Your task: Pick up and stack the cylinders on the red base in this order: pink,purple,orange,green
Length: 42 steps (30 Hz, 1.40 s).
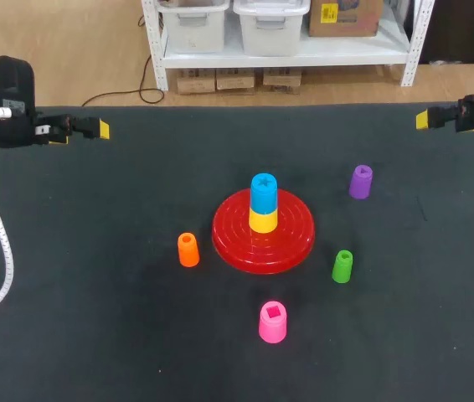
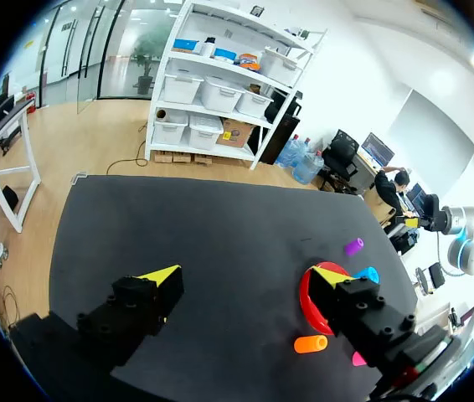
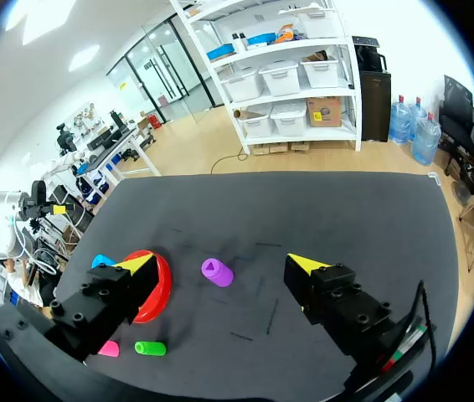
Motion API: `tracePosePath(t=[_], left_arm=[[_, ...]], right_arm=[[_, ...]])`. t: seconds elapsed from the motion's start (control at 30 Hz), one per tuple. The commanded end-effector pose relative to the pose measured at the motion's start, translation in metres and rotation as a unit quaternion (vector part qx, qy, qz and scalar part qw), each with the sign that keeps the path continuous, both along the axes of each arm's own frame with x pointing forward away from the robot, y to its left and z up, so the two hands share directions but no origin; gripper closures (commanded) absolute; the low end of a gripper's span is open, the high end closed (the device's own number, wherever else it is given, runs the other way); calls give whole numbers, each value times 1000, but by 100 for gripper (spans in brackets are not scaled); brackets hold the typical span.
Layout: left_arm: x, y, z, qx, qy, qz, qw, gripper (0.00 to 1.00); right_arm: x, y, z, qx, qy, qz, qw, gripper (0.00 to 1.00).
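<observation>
A red base (image 1: 291,239) sits mid-table, with a yellow cylinder (image 1: 262,220) and a blue cylinder (image 1: 264,193) stacked on it. None of the four named pieces is on it yet. The pink cylinder (image 1: 273,322) stands nearest, the orange cylinder (image 1: 188,249) just left of the base, the green cylinder (image 1: 342,266) to its right, and the purple cylinder (image 1: 360,182) farther back on the right. At the far corners, the left gripper (image 1: 101,129) and right gripper (image 1: 422,120) are both spread wide and hold nothing. All four placements appear to remain, pink first.
</observation>
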State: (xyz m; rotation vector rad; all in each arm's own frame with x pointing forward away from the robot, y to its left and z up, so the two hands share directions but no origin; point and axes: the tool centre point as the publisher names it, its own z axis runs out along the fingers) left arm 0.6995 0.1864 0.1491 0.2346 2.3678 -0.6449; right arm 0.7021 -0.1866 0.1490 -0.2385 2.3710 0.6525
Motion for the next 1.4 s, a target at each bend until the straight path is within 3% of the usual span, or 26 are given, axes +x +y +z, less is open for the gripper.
tracePosePath(t=[0.03,0.2,0.3,0.4,0.5,0.6,0.67,0.7,0.8,0.87,0.9,0.93,0.97,1.1,1.27,1.33,1.37,1.4], left_arm=[[-2,-2,2,-6,-11,-28,1000,0],[-6,-6,8,35,-72,-118,990,0],[-11,-6,9,55,-106,-194,974,0],[-16,-2,6,68,-128,-288,947,0],[-25,7,9,62,-174,-393,901,0],[-31,14,15,51,-189,-475,858,0],[-36,15,21,65,-203,-524,824,0],[-39,15,25,46,-203,-550,809,0],[-45,16,31,37,-203,-610,765,0],[-47,15,35,18,-193,-636,747,0],[-50,15,35,23,-195,-657,727,0],[-55,14,36,13,-204,-685,699,0],[-59,13,38,4,-193,-694,693,0],[-69,4,39,-6,-184,-742,645,0],[-74,-11,28,14,-178,-770,613,0],[-77,-16,26,34,-184,-776,602,0],[-79,-18,25,46,-183,-786,589,0],[-80,-19,23,57,-185,-787,586,0]], right_arm=[[-1,0,0,-1,0,-1,1000,0],[-1,0,0,-1,0,-1,1000,0],[-1,0,0,-1,0,-1,1000,0],[-1,0,0,-1,0,-1,1000,0],[-1,0,0,-1,0,-1,1000,0],[-1,0,0,-1,0,-1,1000,0],[-1,0,0,-1,0,-1,1000,0],[-1,0,0,-1,0,-1,1000,0],[-1,0,0,-1,0,-1,1000,0],[-1,0,0,-1,0,-1,1000,0],[-1,0,0,-1,0,-1,1000,0],[-1,0,0,-1,0,-1,1000,0],[-1,0,0,-1,0,-1,1000,0],[-1,0,0,-1,0,-1,1000,0],[-1,0,0,-1,0,-1,1000,0],[-1,0,0,-1,0,-1,1000,0],[-1,0,0,-1,0,-1,1000,0],[-1,0,0,-1,0,-1,1000,0]])
